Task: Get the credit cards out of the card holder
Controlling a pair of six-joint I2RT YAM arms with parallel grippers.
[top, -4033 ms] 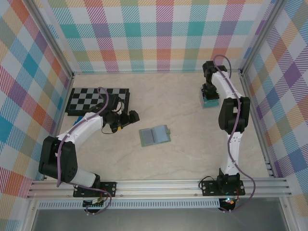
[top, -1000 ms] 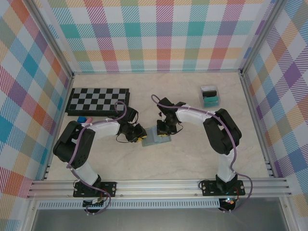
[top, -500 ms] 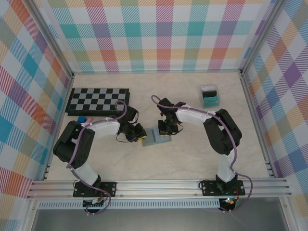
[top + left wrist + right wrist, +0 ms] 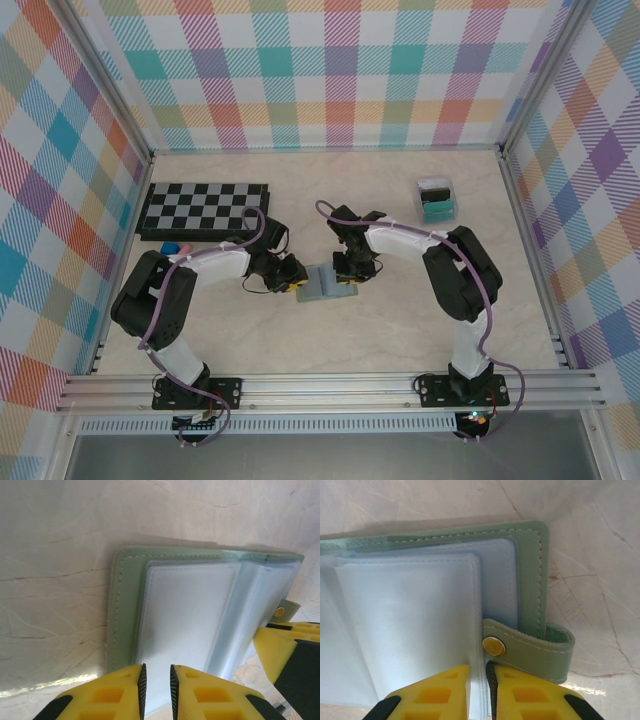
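Your arms have both closed in on card holder [image 4: 328, 284], open flat mid-worktop [image 4: 400, 330]. Left end effector [image 4: 156, 672], right end effector [image 4: 478, 670]: fingers nearly together at pocket edges on opposite sides; cannot tell if clamped. Right has quit far clear box [image 4: 435, 200]. Means pull stage begins; credit cards likely still pocketed.

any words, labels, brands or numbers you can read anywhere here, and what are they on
No text can be read anywhere.
On the card holder: none; plain green cover, blank sleeves, unmarked snap.
On the clear box: too small to tell whether its contents carry print.
On the chessboard: none visible, just squares.
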